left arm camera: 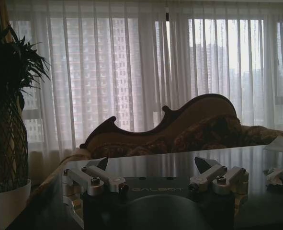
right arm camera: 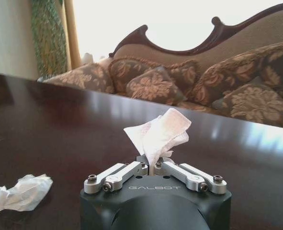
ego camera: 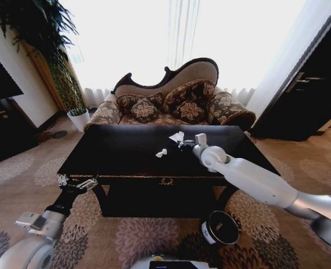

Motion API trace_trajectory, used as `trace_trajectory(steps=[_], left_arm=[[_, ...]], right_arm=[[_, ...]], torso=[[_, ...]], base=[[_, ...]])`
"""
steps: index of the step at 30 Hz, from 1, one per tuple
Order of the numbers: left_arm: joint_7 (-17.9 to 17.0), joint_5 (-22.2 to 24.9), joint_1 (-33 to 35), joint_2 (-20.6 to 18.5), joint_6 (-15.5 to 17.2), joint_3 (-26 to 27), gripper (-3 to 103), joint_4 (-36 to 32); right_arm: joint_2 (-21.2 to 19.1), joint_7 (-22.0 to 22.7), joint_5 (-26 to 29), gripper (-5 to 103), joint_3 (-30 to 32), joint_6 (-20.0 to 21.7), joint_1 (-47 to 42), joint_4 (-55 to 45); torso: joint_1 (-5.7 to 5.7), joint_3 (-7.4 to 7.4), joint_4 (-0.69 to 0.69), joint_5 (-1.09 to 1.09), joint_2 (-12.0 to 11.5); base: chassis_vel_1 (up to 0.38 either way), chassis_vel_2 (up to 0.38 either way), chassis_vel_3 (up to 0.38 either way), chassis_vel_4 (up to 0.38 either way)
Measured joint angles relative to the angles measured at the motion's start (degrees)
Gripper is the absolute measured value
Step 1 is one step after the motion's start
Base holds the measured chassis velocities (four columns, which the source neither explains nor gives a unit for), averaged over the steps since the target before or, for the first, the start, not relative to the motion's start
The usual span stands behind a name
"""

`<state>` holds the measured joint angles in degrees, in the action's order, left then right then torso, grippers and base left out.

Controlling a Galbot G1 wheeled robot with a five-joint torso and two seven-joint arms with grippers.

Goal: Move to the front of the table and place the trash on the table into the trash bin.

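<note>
- On the table [ego camera: 126, 151] in the head view: right gripper [ego camera: 189, 143] reaching past centre, pinching a paper wad [ego camera: 177, 137]; second wad [ego camera: 162, 152] lying at 8 o'clock from it; trash bin [ego camera: 220, 227] standing on the carpet at 5 o'clock, below the table's front edge. Left gripper [ego camera: 75, 182] idling at the table's front-left corner.
- In the left wrist view: left gripper [left arm camera: 153, 172] spread, holding nothing, hovering over the tabletop [left arm camera: 170, 160].
- In the right wrist view: fingers [right arm camera: 127, 171] pressed together on the wad [right arm camera: 158, 134], gripping only its lower tip. Judging: lifting straight up before swinging toward the bin, keeping the pinch firm so the thin paper is not slipping out.
</note>
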<state>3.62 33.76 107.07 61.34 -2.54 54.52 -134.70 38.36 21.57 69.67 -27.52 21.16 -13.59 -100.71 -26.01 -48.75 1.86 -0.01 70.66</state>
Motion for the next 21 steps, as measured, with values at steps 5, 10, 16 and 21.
trace_trajectory(steps=[5,10,16,21], left_arm=[[0.0,0.0,0.0,0.0,0.0,0.0,100,0.0],[0.0,0.0,0.0,0.0,0.0,0.0,100,-0.01],[0.0,0.0,0.0,0.01,0.0,0.0,100,0.0],[0.0,0.0,0.0,0.0,0.0,0.0,100,0.0]], right_arm=[[-4.61,-1.46,-0.81,0,10.03,-0.29,-9.98,-4.16],[-8.73,-4.44,-3.34,0,25.88,-1.34,-23.76,-8.08],[-9.76,-6.41,-5.22,0,45.97,-3.41,-44.82,-13.17],[-4.87,-8.19,-8.18,0,57.79,-4.14,-57.79,-17.77]], torso=[[0.0,0.0,0.0,0.02,0.0],[0.0,0.01,0.0,-0.01,0.01],[0.01,0.01,0.02,-0.04,0.02],[0.01,0.01,0.01,-0.05,0.01]], base=[[0.0,0.0,0.0,0.0],[0.0,0.0,0.0,0.0],[0.0,0.0,0.0,0.0],[0.0,0.0,0.0,0.0]])
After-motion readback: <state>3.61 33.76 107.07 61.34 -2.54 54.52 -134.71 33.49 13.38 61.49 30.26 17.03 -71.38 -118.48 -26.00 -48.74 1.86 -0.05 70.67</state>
